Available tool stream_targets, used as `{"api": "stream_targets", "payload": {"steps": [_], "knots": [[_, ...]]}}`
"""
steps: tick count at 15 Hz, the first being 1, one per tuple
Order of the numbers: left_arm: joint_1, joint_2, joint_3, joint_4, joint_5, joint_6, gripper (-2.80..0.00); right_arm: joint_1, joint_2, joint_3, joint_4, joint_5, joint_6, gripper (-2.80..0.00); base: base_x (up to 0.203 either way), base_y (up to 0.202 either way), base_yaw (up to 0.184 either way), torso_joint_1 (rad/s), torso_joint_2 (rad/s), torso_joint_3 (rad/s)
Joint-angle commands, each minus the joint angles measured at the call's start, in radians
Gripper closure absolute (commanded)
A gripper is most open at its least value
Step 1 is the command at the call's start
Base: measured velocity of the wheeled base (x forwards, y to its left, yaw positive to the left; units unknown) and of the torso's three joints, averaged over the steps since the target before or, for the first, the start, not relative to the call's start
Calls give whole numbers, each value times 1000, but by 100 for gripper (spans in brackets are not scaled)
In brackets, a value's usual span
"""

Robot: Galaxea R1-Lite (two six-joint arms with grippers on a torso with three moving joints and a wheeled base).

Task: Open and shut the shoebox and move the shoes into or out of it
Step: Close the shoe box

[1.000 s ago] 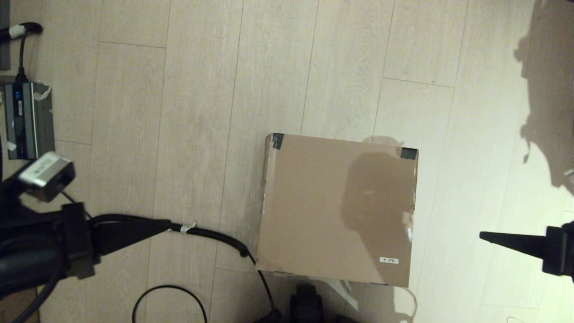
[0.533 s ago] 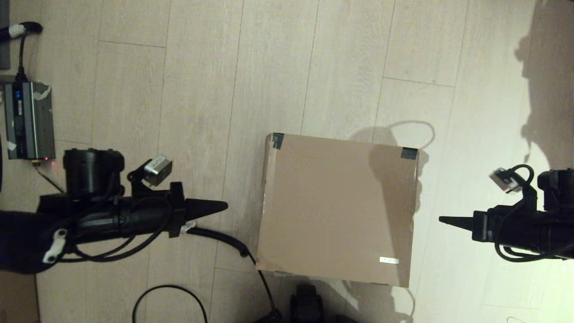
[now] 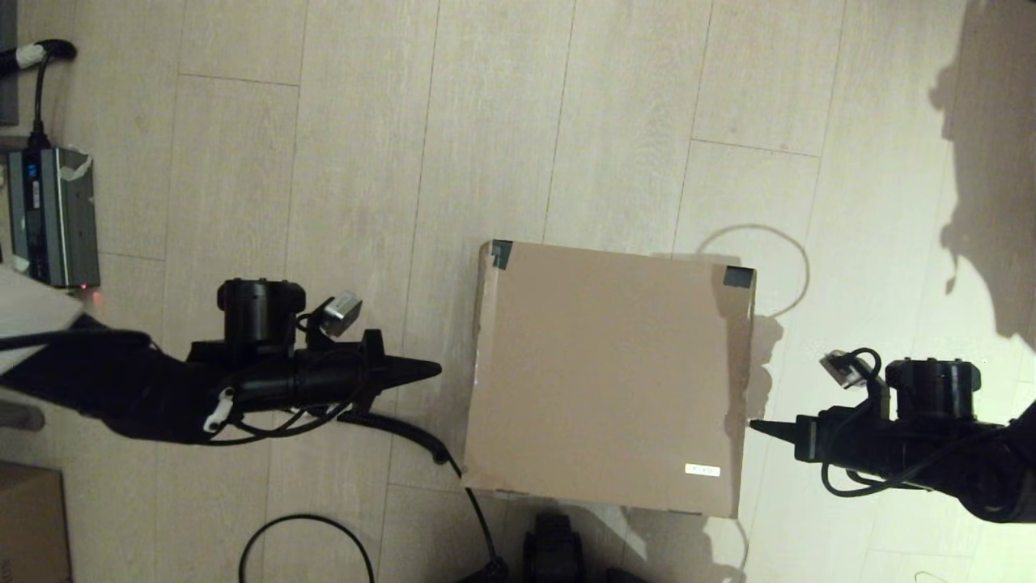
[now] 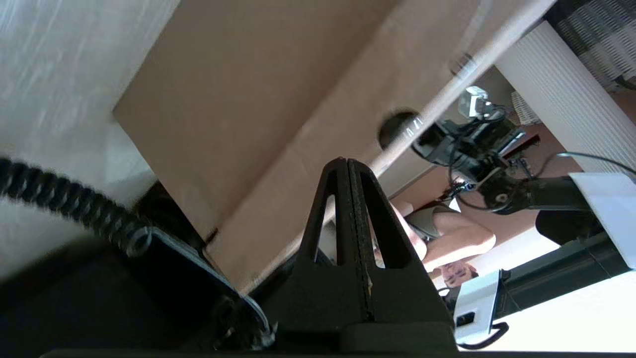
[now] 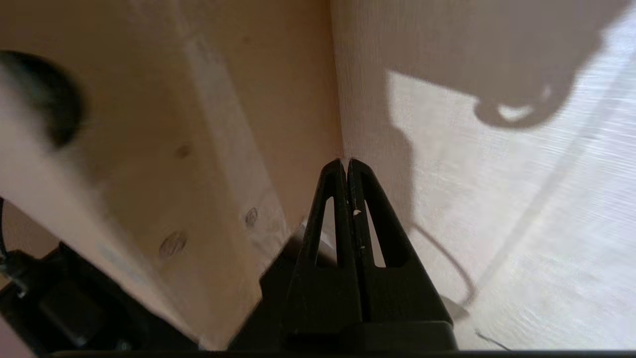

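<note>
The shoebox [image 3: 607, 376] sits closed on the floor, plain brown, with dark tape on its two far lid corners and a small white label near its front right corner. My left gripper [image 3: 437, 371] is shut and empty, its tip a short way off the box's left side [image 4: 278, 129]. On the other side my right gripper [image 3: 754, 424] is shut and empty too, its tip right at the box's right side [image 5: 208, 149]; contact is unclear. The shoes are hidden.
A coiled black cable [image 3: 405, 429] runs along the floor by the box's front left corner. A grey power unit [image 3: 48, 217] lies at the far left. A smaller brown cardboard box [image 3: 32, 522] shows at the bottom left corner.
Both arms swung in toward the shoebox from the frame edges: the left gripper moved right, the right gripper moved left and nearer. The box has not moved and its lid stays down.
</note>
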Motion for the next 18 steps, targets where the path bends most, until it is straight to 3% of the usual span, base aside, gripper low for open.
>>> {"api": "stream_targets", "payload": {"steps": [1,6,14,18], "knots": [[-12,40,-20,-2,-3,-4,0,37,78,-6,-30,5,21,0,0,0,0,0,0,0],[-29,69,-18,-2,-3,-6,0,71,54,-17,-44,46,91,0,0,0,0,0,0,0],[-56,51,8,-35,-2,-10,0,68,-157,17,-30,207,286,0,0,0,0,0,0,0],[-56,-14,25,-35,-2,-14,0,67,-296,12,90,239,305,0,0,0,0,0,0,0]]}}
